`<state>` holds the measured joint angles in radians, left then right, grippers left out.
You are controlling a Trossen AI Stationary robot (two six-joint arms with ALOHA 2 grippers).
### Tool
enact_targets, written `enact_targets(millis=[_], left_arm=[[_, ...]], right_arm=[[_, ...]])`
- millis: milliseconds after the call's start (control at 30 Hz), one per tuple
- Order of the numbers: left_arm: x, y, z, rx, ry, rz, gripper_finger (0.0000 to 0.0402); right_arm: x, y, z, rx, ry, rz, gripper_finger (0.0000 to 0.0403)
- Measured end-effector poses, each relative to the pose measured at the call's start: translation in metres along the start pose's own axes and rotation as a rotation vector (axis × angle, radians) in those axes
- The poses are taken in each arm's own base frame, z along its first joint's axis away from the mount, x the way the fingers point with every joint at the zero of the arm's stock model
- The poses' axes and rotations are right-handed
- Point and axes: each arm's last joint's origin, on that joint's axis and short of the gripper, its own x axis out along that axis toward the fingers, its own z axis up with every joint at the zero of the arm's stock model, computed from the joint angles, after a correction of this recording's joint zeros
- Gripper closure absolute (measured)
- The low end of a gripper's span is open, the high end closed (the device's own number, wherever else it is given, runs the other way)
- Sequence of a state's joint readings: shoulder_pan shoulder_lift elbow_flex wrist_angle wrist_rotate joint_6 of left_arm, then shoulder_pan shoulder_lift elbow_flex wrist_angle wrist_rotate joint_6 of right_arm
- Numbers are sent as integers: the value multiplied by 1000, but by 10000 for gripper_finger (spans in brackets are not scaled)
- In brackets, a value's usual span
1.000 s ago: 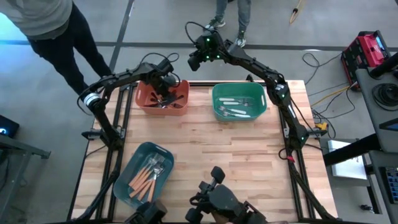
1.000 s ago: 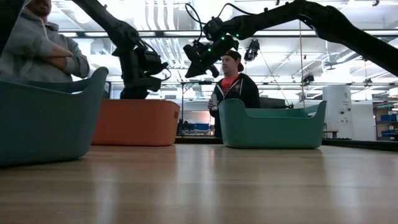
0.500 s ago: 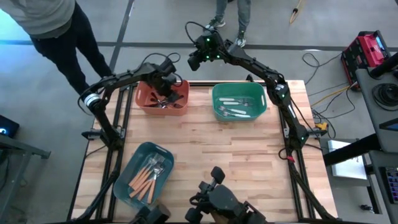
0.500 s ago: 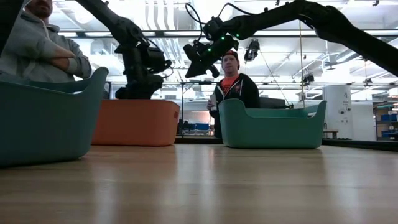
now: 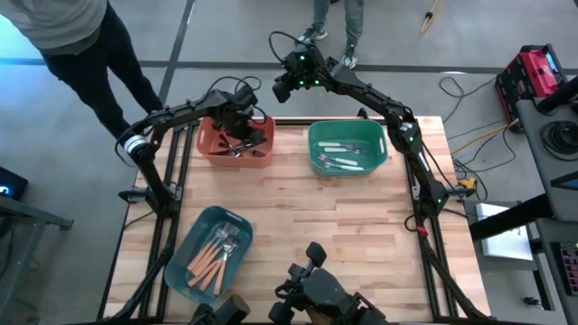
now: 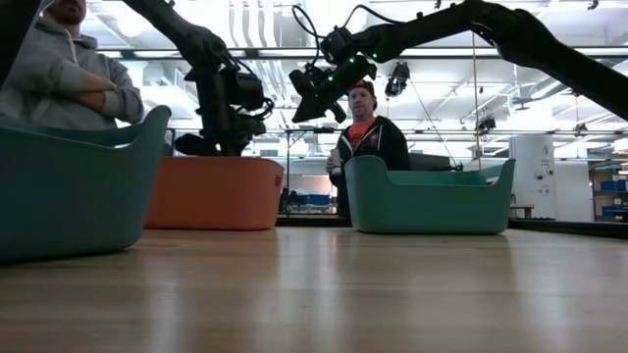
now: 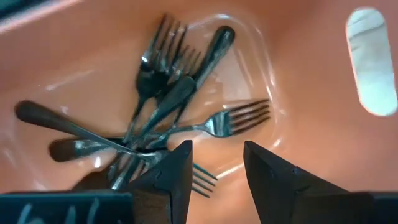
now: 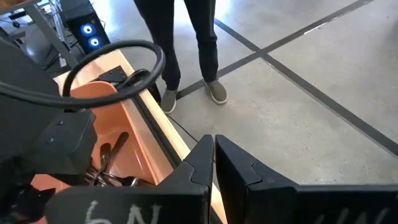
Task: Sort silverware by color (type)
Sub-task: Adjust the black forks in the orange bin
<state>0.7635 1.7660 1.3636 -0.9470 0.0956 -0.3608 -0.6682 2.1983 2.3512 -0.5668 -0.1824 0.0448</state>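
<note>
L gripper (image 7: 216, 163) over orange bin (image 5: 213, 144) at table's 11 o'clock, fingers apart, empty. Black-handled forks (image 7: 168, 106) piled inside. R gripper (image 5: 282, 88) clenched, off table past 12. White-handled pcs (image 5: 341, 155) in green bin (image 5: 317, 137), 1 o'clock; orange-handled (image 5: 210, 260) in blue bin (image 5: 182, 273), 7.

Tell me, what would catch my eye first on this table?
Probably the three plastic tubs on the wooden table. The orange tub at the far left holds a tangle of black-handled forks, with the left tool open and empty above it. The green tub holds white-handled utensils; the blue tub, near left, holds orange-handled forks.
</note>
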Motion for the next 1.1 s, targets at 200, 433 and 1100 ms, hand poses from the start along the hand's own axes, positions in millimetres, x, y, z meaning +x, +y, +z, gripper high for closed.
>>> enact_targets(millis=[200, 433, 1100], left_arm=[[1, 2, -1, -1, -6, 56, 276], [4, 4, -4, -7, 9, 65, 276], [18, 7, -10, -18, 17, 71, 276]], right_arm=[[0, 0, 0, 0, 0, 0, 394], [0, 0, 0, 0, 1, 0, 394], [0, 0, 0, -3, 2, 0, 394]])
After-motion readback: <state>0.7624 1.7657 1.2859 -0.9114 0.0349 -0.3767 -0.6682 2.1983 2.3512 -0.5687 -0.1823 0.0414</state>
